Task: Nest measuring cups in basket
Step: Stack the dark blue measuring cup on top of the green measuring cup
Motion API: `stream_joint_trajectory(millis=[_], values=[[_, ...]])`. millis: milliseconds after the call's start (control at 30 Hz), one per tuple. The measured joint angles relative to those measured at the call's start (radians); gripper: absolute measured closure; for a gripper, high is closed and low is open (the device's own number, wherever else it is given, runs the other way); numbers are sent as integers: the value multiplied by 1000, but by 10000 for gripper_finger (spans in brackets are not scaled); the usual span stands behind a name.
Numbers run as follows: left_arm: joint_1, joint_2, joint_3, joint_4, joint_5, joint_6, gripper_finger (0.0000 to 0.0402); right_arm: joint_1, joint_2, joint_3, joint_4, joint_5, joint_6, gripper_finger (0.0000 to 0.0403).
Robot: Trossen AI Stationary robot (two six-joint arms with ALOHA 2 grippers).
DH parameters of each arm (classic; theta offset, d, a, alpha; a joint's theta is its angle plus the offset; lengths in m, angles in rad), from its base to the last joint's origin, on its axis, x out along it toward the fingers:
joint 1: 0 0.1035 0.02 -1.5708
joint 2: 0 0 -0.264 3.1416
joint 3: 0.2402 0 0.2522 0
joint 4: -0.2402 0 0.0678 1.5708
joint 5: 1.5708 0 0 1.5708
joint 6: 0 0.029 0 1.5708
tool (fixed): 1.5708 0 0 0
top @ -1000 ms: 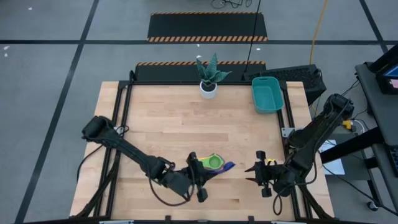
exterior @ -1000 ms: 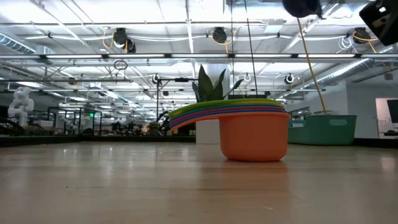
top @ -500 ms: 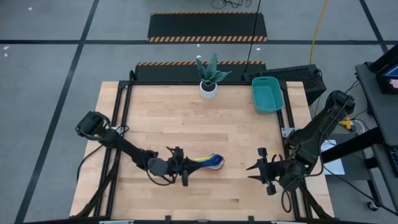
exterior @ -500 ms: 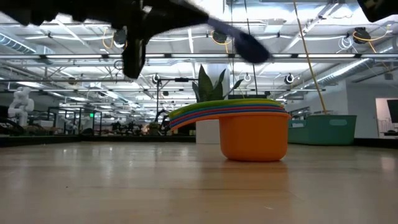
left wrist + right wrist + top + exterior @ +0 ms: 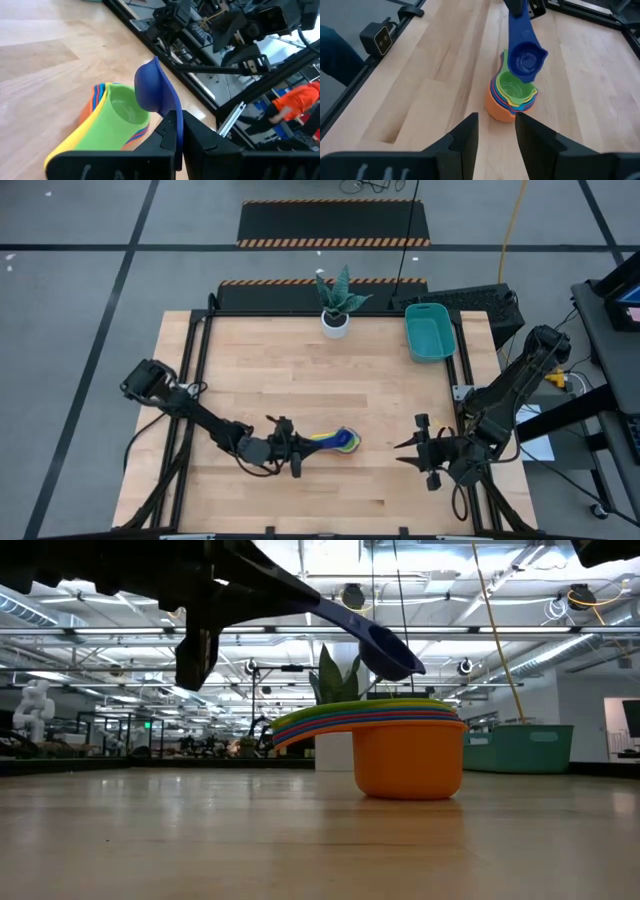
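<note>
The left gripper [image 5: 296,450] sits low over the front middle of the table [image 5: 300,370], its fingers [image 5: 170,131] pinched tight on the handle of a dark blue cup [image 5: 385,648]. That cup hangs in the air, bowl tipped a little, just above the stack [image 5: 400,745] and not touching it. Seen from the right wrist, the blue cup [image 5: 526,59] is a small round scoop on a long flat handle, its bowl empty and hovering over the green one.

The stack stands on the table right in front of the left gripper. It is a nest of plastic cups: a big orange cup [image 5: 501,109] at the bottom, resting flat on the wood, then thin rims of other colours layered inside it, with a green cup [image 5: 122,107] on top. Their handles fan out together toward the left gripper, showing yellow and green on the upper side.

The right gripper [image 5: 413,452] waits near the front right of the table, well apart from the stack, its fingers [image 5: 465,135] partly spread and holding nothing.

The basket [image 5: 429,332], a teal rectangular bin with rounded corners, sits at the far right corner of the table, well away from the cups. A potted plant [image 5: 336,298] stands at the far edge, near the middle.
</note>
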Motion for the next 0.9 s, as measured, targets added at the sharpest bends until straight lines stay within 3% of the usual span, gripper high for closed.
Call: stream_joint_trajectory(millis=[300,533,900], values=[[4,0,0,13,-9,-31,387,0,0,0,0,-1,0,280],[11,77,10,131,4,-39,392,0,0,0,0,-1,-1,280],[25,136,16,145,42,-75,391,0,0,0,1,-2,0,280]])
